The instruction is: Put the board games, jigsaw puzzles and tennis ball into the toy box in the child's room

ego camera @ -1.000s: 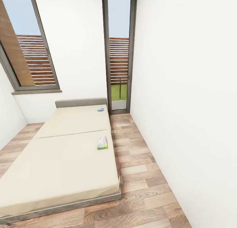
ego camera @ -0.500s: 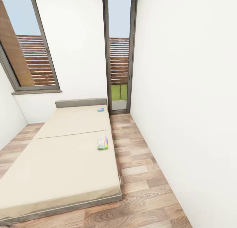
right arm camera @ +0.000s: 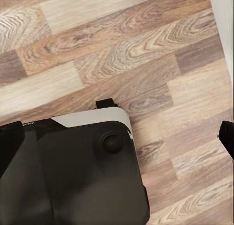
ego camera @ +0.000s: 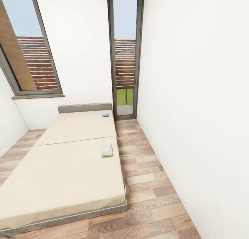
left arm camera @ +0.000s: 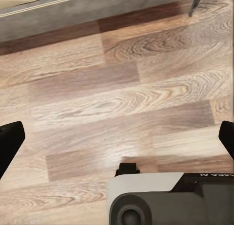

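The bed (ego camera: 69, 173) with its beige mattress lies ahead in the head view. Two board games rest on it near its right edge. The green-topped one (ego camera: 107, 150) lies about halfway along, and the light blue one (ego camera: 105, 115) sits close to the grey headboard (ego camera: 84, 107). My left gripper (left arm camera: 117, 140) hangs open over the wood floor, its fingertips (left arm camera: 9, 144) far apart, with the bed's grey base (left arm camera: 97, 13) just beyond. My right gripper (right arm camera: 117, 137) is open too, above the floor. The table, toy box, jigsaw puzzles and tennis ball are out of view.
A strip of plank floor (ego camera: 145, 170) runs between the bed and the white wall (ego camera: 197, 111) on the right, up to a tall narrow window (ego camera: 125, 59). A wider window (ego camera: 31, 52) sits at the left. My own base (right arm camera: 73, 171) shows under the right wrist.
The whole picture has shifted by a few pixels, so the camera moved slightly. Both board games lie where they were.
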